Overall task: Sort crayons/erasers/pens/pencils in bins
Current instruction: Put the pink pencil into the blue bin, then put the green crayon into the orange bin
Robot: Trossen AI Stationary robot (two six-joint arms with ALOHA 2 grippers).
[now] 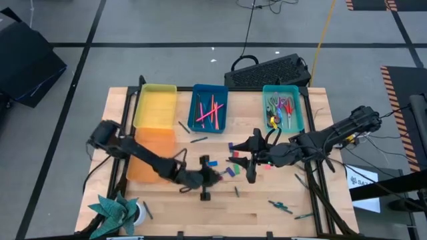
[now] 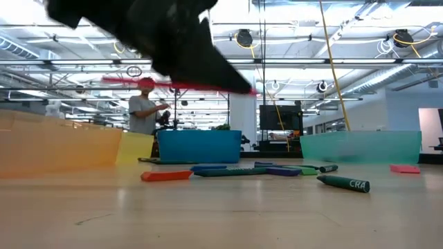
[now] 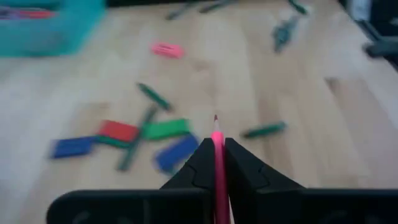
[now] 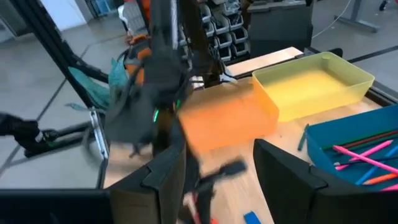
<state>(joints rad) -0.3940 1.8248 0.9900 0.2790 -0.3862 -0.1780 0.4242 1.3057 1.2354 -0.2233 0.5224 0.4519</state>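
The left tool (image 3: 217, 163) is clamped on a thin pink pencil (image 3: 217, 140), lower centre of the high view. The right tool (image 1: 249, 175) hangs spread wide beside it. Small block erasers (image 3: 165, 129) lie scattered mid-surface (image 1: 253, 213); four shallow plastic bins (image 1: 155, 107) line the top edge and left side.

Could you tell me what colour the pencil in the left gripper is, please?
Pink. The pencil shows best in the left wrist view, clamped in the left gripper.

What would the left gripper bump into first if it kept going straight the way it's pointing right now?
Probably the table top. The left gripper, shut on a pink pencil, points at bare table just right of the eraser cluster, with the blue eraser just off its line; depth is unclear.
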